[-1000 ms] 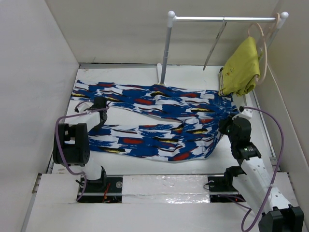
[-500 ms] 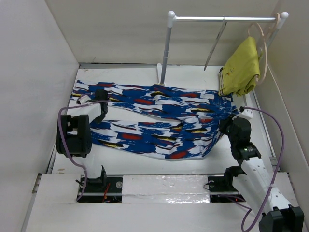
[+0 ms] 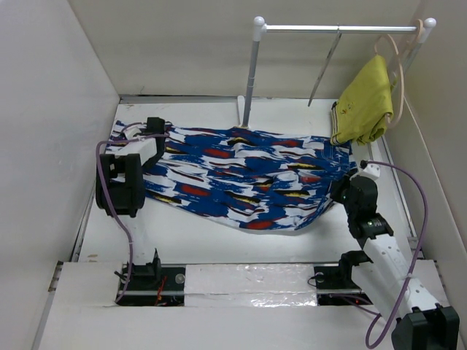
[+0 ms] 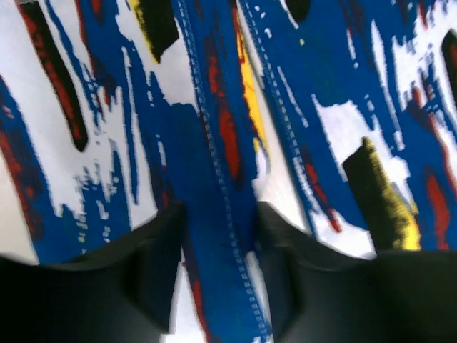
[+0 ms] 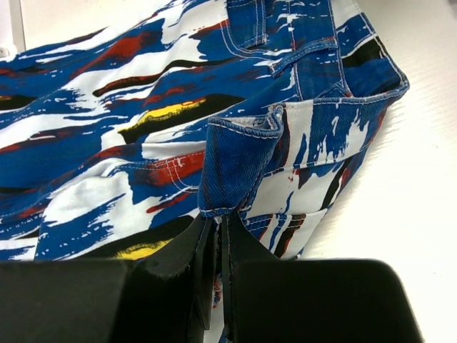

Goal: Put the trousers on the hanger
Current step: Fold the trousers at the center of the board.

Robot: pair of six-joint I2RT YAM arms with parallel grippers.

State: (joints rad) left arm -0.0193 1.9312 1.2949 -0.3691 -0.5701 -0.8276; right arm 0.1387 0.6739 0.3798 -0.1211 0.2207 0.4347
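From above, the left gripper (image 3: 154, 125) shows only its dark back, and its fingertips are hidden beneath it on the trousers (image 3: 241, 175). The right gripper (image 3: 341, 191) is likewise buried under its own wrist at the waistband. The left wrist view is smeared with blur: the print runs off every edge and the fingers (image 4: 153, 271) are cut by the bottom. The hanger (image 3: 325, 65) hangs edge-on, too slim to make out its hook. The yellow garment (image 3: 363, 102) covers most of the beige hanger (image 3: 398, 69).

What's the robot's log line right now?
left end effector: open at trousers leg | right end effector: grips waistband | hanger: on rail
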